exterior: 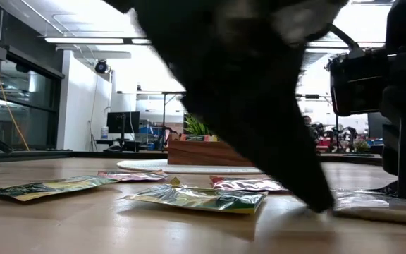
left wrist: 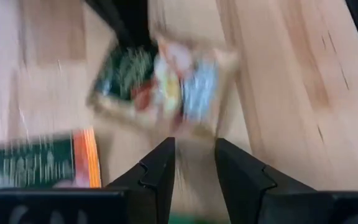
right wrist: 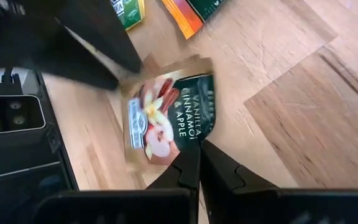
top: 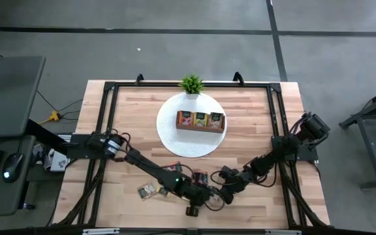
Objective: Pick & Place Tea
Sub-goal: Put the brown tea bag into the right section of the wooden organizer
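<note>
Down at the near edge of the desk (top: 136, 130), both arms are meeting over the loose tea. The right gripper (right wrist: 199, 163) is pressing its fingers (right wrist: 185, 171) completely together, tips lying at the lower edge of a beige sachet (right wrist: 166, 115) labelled vanilla, cinnamon and apple; whether that edge is actually pinched is impossible to tell. The left gripper (left wrist: 193, 155) is hovering just beside it with its fingers (left wrist: 160, 165) standing slightly apart and nothing visibly between them, the same sachet lying flat on the wood just ahead of the tips. More sachets (top: 147, 190) are lying scattered to the left of the grippers, with a dark one (top: 200, 177) just behind them. Across the low view, green and pink wrappers (exterior: 196, 199) are resting flat on the boards. Farther back, the wooden tray (top: 201, 121) is sitting on a round white mat (top: 168, 130) with sachets standing in its three compartments, and the small potted plant (top: 191, 83) is standing behind it at the far edge.
</note>
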Robot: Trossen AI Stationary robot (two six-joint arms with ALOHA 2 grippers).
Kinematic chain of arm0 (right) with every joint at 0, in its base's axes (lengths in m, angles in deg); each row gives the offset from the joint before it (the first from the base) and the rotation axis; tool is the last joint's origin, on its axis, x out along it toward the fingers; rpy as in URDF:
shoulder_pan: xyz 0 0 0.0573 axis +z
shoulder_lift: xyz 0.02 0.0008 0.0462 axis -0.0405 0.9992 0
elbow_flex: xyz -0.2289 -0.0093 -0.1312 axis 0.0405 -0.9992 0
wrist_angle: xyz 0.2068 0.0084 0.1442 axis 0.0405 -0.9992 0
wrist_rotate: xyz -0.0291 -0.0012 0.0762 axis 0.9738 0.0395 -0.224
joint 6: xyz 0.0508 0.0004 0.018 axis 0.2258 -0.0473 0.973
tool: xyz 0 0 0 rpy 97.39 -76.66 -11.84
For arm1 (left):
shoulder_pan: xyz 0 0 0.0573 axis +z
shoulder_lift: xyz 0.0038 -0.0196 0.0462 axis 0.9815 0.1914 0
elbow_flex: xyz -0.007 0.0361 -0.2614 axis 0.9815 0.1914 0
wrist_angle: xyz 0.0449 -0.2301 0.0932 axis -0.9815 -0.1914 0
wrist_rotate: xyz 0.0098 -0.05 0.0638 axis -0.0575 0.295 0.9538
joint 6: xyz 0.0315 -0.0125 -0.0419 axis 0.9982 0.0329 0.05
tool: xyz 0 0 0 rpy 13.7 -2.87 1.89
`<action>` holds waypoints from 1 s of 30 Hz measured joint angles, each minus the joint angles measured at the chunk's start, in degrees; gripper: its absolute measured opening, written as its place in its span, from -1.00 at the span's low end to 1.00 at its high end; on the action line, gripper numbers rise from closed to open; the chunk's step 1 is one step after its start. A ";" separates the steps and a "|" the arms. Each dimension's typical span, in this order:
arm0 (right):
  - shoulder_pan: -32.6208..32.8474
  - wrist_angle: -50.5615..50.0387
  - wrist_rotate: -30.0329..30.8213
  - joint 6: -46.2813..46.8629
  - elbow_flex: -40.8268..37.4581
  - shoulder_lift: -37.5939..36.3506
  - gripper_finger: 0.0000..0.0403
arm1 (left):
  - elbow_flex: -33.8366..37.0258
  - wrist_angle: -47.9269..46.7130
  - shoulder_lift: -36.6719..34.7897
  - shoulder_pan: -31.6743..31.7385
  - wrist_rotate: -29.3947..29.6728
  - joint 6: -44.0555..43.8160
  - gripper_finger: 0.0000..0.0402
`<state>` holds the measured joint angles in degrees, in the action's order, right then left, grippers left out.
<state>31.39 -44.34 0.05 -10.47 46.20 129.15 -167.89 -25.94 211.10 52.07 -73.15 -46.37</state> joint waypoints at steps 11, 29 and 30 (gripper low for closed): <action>0.48 2.37 0.21 0.90 -3.38 -0.15 -1.00 | -0.16 -14.72 -12.25 0.15 10.72 6.43 -0.45; -0.79 -5.31 -1.33 -3.56 -3.58 -4.48 -1.00 | 36.90 -3.78 -38.44 -1.82 21.97 -9.47 -0.45; -1.44 -7.13 -1.38 -4.22 -3.64 -5.55 -1.00 | 40.19 -0.94 -40.70 -2.32 22.70 -10.69 -0.45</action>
<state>29.95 -51.47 -1.32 -14.69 42.56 123.60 -127.71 -26.88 170.40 49.75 -50.45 -57.06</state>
